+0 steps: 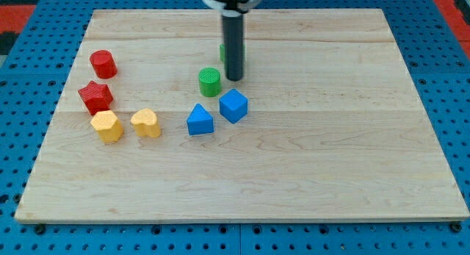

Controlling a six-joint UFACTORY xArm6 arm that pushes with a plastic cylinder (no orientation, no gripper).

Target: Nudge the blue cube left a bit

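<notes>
Starting at the view's left, I see a red cylinder (pixel 103 64) standing upright near the worktop's (pixel 330 159) left edge, and just below it a red star-shaped block (pixel 95 97). Below that star, nearly touching it, sits a yellow block (pixel 107 126) with a faceted outline, and just to its right a second yellow block (pixel 146 123) that looks heart-shaped, though I cannot be sure.

Toward the centre, a blue block (pixel 200 120) with a peaked, house-like top sits just left of the blue cube (pixel 233 106); the two are close, and I cannot tell if they touch. The blue cube is turned so one vertical edge faces the view's bottom, corners pointing to the sides; being a cube, it has no long axis to report.

Above the peaked blue block stands a green cylinder (pixel 209 81). My tip (pixel 234 78) is down just right of that cylinder and above the blue cube, apart from the cube. A sliver of another green block (pixel 222 52) peeks out behind the rod; its shape is hidden.

There is no claw on this rig, just the rod, and no containers.

The worktop is pale planked wood, resting on a blue perforated base (pixel 448 78).
</notes>
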